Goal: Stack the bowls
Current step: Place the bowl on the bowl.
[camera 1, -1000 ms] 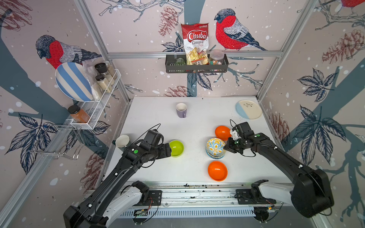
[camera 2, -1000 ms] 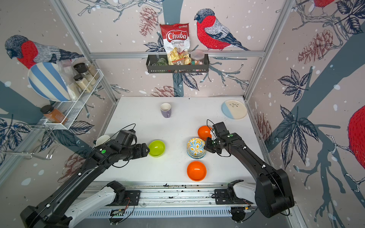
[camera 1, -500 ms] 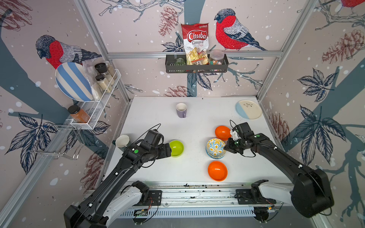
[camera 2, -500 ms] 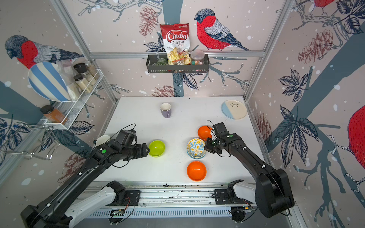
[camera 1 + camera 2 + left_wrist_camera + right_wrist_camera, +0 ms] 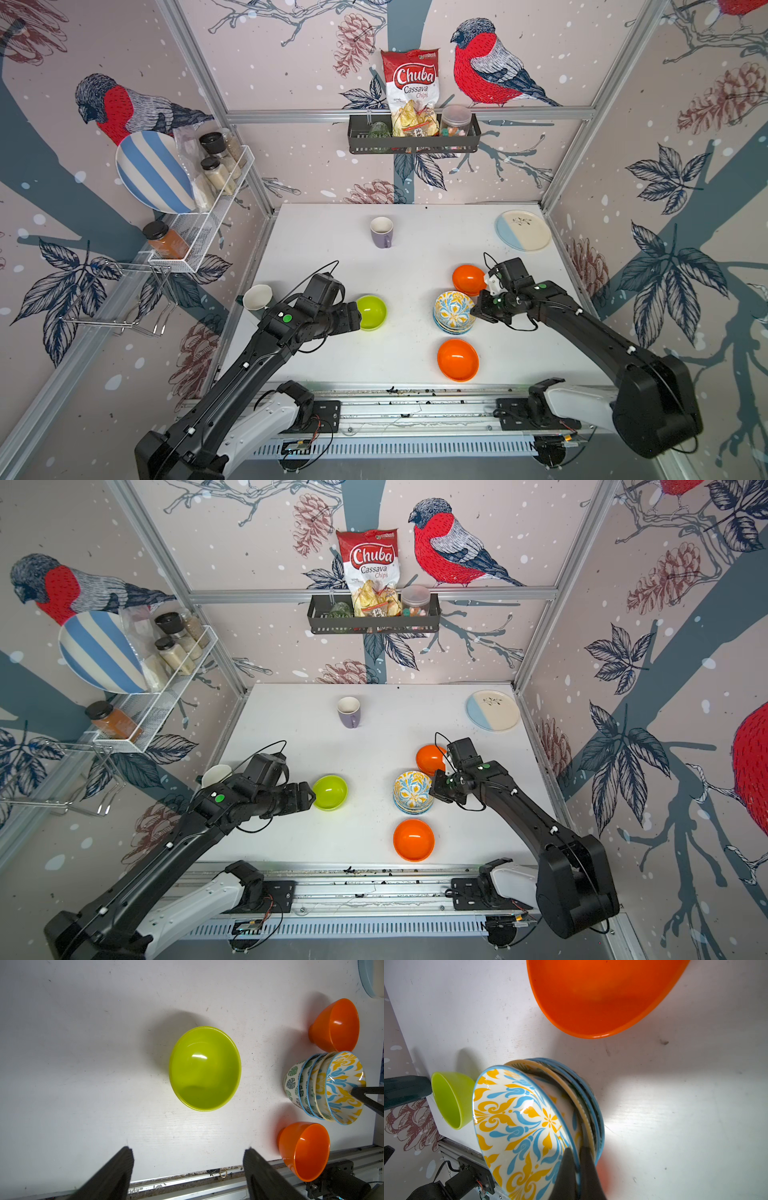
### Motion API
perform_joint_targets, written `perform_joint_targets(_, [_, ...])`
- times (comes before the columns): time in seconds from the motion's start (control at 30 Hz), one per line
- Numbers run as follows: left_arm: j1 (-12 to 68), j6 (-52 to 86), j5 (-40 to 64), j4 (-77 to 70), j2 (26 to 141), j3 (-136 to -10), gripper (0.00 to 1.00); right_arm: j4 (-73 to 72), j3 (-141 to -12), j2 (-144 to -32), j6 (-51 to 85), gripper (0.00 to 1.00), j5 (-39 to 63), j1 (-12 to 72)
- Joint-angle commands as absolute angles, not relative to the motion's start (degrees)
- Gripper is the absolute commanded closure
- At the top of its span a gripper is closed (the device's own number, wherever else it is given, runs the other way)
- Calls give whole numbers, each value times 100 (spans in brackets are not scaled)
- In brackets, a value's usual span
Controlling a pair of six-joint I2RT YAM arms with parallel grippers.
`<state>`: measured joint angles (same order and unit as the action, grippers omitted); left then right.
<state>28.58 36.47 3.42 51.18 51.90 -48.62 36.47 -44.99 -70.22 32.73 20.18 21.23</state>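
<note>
4 patterned ceramic bowls point(image 5: 454, 328) sit nested toward the white desk's point(image 5: 415, 266) right edge, unmoved. The right hand point(image 5: 576, 1150) stays pinched on the top floral bowl's point(image 5: 519, 1118) rim, unreleased. The spread left hand point(image 5: 188, 1157) waits by the lime-green plastic bowl point(image 5: 204, 1068); 2 orange bowls point(image 5: 457, 359) point(image 5: 468, 279) remain.

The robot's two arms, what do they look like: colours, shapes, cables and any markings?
The left arm and right arm are matte black, boxy links rising from white base segments mounted on a silver rail. Each wrist carries a green round dot and loose, looping black cables. The left gripper and right gripper have slim, tapered black fingers.
</note>
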Motion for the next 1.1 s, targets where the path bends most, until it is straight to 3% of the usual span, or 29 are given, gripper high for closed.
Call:
perform_joint_targets(0.0, [2848,3630,395,5026,5199,-4836,15,3516,-4500,-7018,3160,100,2043,2124])
perform_joint_targets(1.07, [2850,3639,430,4997,5159,-4816,15,3575,-4491,-7024,3160,97,2030,2153])
